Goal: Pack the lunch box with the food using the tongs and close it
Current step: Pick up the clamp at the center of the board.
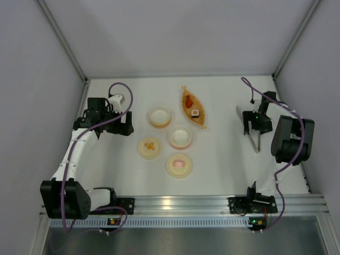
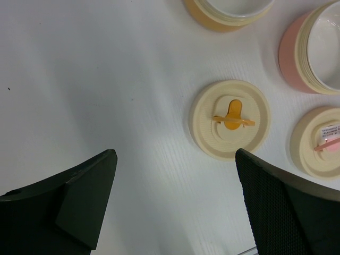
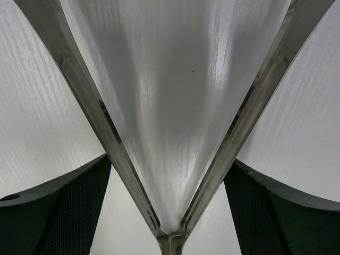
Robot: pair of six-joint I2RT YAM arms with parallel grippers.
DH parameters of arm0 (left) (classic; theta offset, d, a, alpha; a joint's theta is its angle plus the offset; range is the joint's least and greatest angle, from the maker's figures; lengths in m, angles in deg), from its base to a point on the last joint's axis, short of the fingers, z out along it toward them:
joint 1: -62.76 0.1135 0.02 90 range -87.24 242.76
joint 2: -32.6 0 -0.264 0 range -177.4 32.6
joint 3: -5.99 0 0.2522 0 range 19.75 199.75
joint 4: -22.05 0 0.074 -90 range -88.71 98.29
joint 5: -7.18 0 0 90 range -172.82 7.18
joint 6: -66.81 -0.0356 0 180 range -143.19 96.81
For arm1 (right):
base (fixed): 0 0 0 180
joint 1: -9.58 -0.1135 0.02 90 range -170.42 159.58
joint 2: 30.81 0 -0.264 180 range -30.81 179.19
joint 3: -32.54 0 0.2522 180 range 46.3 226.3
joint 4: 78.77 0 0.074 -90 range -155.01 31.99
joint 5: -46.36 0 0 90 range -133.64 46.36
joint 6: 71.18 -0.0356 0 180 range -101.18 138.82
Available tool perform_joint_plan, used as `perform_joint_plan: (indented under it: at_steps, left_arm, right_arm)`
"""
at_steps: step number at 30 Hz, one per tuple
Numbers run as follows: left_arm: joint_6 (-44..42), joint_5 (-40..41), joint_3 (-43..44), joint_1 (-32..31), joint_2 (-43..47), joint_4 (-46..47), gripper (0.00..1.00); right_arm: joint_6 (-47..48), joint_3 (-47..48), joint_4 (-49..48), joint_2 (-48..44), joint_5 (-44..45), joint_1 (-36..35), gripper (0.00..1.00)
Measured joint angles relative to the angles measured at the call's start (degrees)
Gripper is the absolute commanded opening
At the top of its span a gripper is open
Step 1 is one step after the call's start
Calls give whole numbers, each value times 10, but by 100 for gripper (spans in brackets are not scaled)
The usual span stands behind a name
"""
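Right gripper (image 3: 167, 164) is on the tongs (image 3: 74, 79), so that's your arm for the pick. The left is well off on the other side of the table.

Key geometry, from the right wrist view: the tongs lie flat on the table, joint at the bottom of the view, the two arms splaying up and away. Your fingers sit one each side, just above the joint. Closing direction is across the long axis, which is what you want.

Jaws stand wide, bracketing both arms. The finger corners look level with the metal, but I can't tell if the pads are actually touching. The tongs look unsqueezed, so don't count it as a grip.

In the top view the long axis runs roughly near-far, and the narrow end pokes out on the near side of the gripper.

The food sits left of the tongs in the boat-shaped dish (image 1: 201, 120): reddish lump (image 1: 188, 99) and roll (image 1: 195, 112). Once you lift, you swing left.

Left gripper (image 2: 175, 156) is fully spread, holding nothing, hovering near the orange-tab lid (image 2: 230, 126).
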Motion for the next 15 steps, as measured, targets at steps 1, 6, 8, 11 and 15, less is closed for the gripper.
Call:
perform_joint_plan:
  at_steps: [1,6,8,11,15]
  left_arm:
    - [0,0,0,0,1,0,98]
    - [0,0,0,2,5,0,98]
    - [0,0,0,3,7,0,98]
    - [0,0,0,3,8,0,98]
    - [0,0,0,4,8,0,98]
  right_arm:
    - [2,-2,-3,-1,1,0,81]
    - [9,-10,-14,-5,2,4,66]
    - [10,-11,-17,-6,2,6,62]
    - [13,-16,-21,-10,-2,8,59]
    - [12,-23,-14,-22,-30,8,56]
